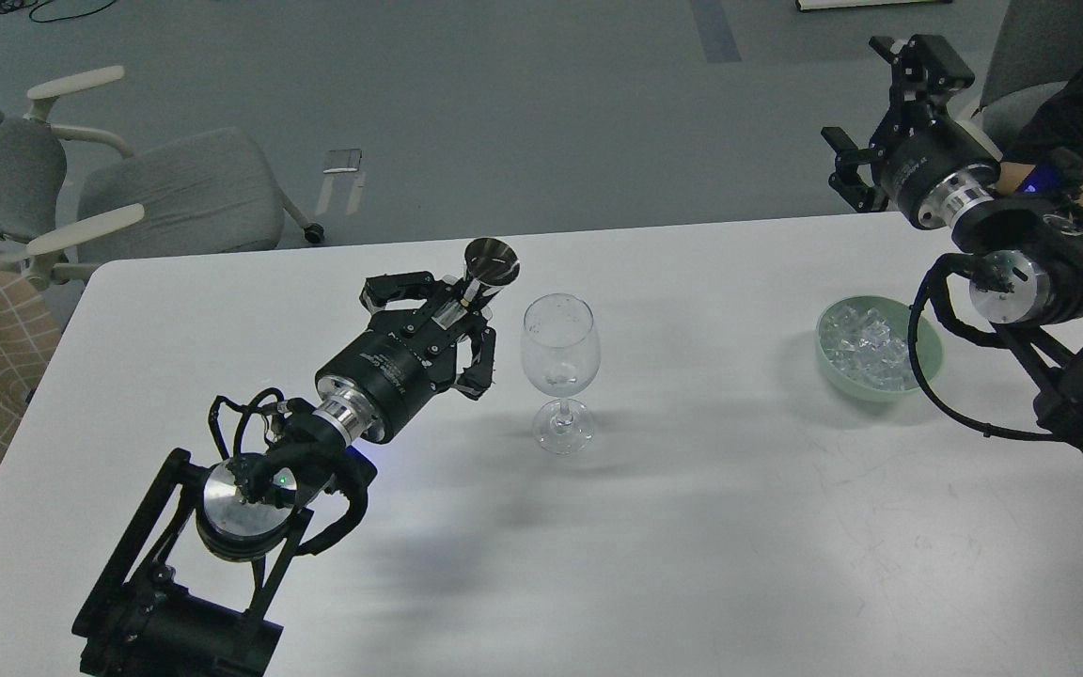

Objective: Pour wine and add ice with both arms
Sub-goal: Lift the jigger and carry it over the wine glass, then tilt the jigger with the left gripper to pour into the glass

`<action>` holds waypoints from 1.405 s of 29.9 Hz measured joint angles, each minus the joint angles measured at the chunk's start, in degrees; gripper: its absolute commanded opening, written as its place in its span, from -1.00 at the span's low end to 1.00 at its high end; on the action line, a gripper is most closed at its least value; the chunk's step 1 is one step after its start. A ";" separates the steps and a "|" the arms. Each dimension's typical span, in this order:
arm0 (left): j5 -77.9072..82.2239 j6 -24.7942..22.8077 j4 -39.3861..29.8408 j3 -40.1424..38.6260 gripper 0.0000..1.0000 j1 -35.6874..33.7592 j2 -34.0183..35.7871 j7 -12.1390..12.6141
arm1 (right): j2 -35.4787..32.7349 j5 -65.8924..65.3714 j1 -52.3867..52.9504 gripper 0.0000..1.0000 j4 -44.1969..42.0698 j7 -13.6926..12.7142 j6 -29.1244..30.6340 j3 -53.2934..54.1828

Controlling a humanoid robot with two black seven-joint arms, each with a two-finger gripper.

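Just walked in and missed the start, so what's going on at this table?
The left gripper holds a small metal cup tilted beside the wine glass, which stands upright on the white table. The right gripper hangs open above the table's far edge, beyond the green bowl of ice.
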 measured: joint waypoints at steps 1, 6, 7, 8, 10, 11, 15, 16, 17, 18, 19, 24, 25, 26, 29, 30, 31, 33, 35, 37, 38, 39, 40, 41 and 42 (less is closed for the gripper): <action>0.45 -0.20 0.00 0.02 -0.93 0.00 0.02 0.00 | 0.00 0.00 0.00 1.00 0.00 0.00 0.00 0.00; 2.19 -0.69 0.00 0.52 -0.93 0.01 0.36 0.01 | 0.00 0.00 0.00 1.00 0.00 0.00 0.00 0.00; 2.32 -0.86 0.00 0.84 -0.93 0.04 0.52 0.01 | 0.00 0.00 -0.01 1.00 0.00 0.00 0.00 0.00; 2.53 -1.01 0.00 1.04 -0.93 0.05 0.62 0.01 | 0.00 0.00 -0.04 1.00 0.00 0.00 0.00 0.00; 3.17 -1.15 0.01 1.21 -0.93 0.06 0.63 0.02 | 0.00 0.00 -0.08 1.00 0.00 0.00 0.00 0.00; 3.51 -1.20 0.00 1.25 -0.93 0.06 0.59 0.01 | 0.00 0.00 -0.08 1.00 0.00 0.00 0.00 0.00; 4.15 -1.23 0.00 1.60 -0.93 -0.08 0.31 0.15 | 0.00 0.00 -0.15 1.00 0.00 0.01 0.00 0.00; 4.25 -1.24 0.00 1.64 -0.93 -0.14 0.23 0.30 | 0.00 0.00 -0.16 1.00 0.00 0.03 0.00 0.00; 4.38 -1.24 0.00 1.68 -0.93 -0.16 0.15 0.44 | 0.00 0.00 -0.17 1.00 0.00 0.03 0.00 0.00; 4.61 -1.24 0.00 1.70 -0.93 -0.18 0.11 0.55 | 0.00 0.00 -0.17 1.00 0.00 0.03 0.00 0.00; 4.96 -1.24 0.00 1.70 -0.93 -0.22 0.10 0.63 | 0.00 0.00 -0.17 1.00 0.00 0.03 0.00 0.00; 6.67 -1.24 -0.16 2.29 -0.93 -0.27 0.29 0.71 | 0.00 0.00 -0.18 1.00 0.00 0.08 0.00 0.01; 6.96 -1.24 -0.17 2.46 -0.93 -0.28 0.35 0.71 | 0.00 0.00 -0.18 1.00 0.00 0.08 0.00 0.01; 7.38 -1.26 -0.17 2.60 -0.93 -0.28 0.37 0.71 | 0.00 0.00 -0.19 1.00 0.00 0.09 0.00 0.01; 8.42 -1.31 -0.18 2.73 -0.93 -0.37 0.24 0.71 | 0.00 0.00 -0.20 1.00 0.00 0.09 0.00 0.03; 8.59 -1.31 -0.24 2.77 -0.93 -0.44 0.17 0.73 | 0.00 0.00 -0.20 1.00 0.00 0.09 0.00 0.05; 8.68 -1.31 -0.32 2.80 -0.93 -0.54 0.13 0.76 | 0.00 0.00 -0.20 1.00 0.00 0.09 0.00 0.06; 9.10 -1.31 -0.36 2.91 -0.93 -0.61 0.17 0.79 | 0.00 0.00 -0.20 1.00 0.00 0.09 0.00 0.07; 9.97 -1.31 -0.36 3.00 -0.93 -0.62 0.27 0.89 | 0.00 0.00 -0.20 1.00 0.00 0.09 0.00 0.07; 10.77 -1.29 -0.36 3.08 -0.93 -0.68 0.32 1.16 | 0.00 0.00 -0.20 1.00 0.00 0.09 0.00 0.07; 10.95 -1.27 -0.37 3.09 -0.93 -0.70 0.33 1.25 | 0.00 0.00 -0.20 1.00 0.00 0.09 0.00 0.07; 11.06 -1.25 -0.36 3.10 -0.93 -0.73 0.34 1.36 | 0.00 0.00 -0.20 1.00 0.00 0.09 0.00 0.08; 11.11 -1.25 -0.37 3.11 -0.93 -0.76 0.34 1.42 | 0.00 0.00 -0.20 1.00 0.00 0.09 0.00 0.08; 11.16 -1.25 -0.37 3.11 -0.93 -0.79 0.34 1.45 | 0.00 0.00 -0.20 1.00 0.00 0.09 0.00 0.08; 11.30 -1.25 -0.37 3.11 -0.93 -0.80 0.35 1.47 | 0.00 0.00 -0.20 1.00 0.00 0.09 0.00 0.08</action>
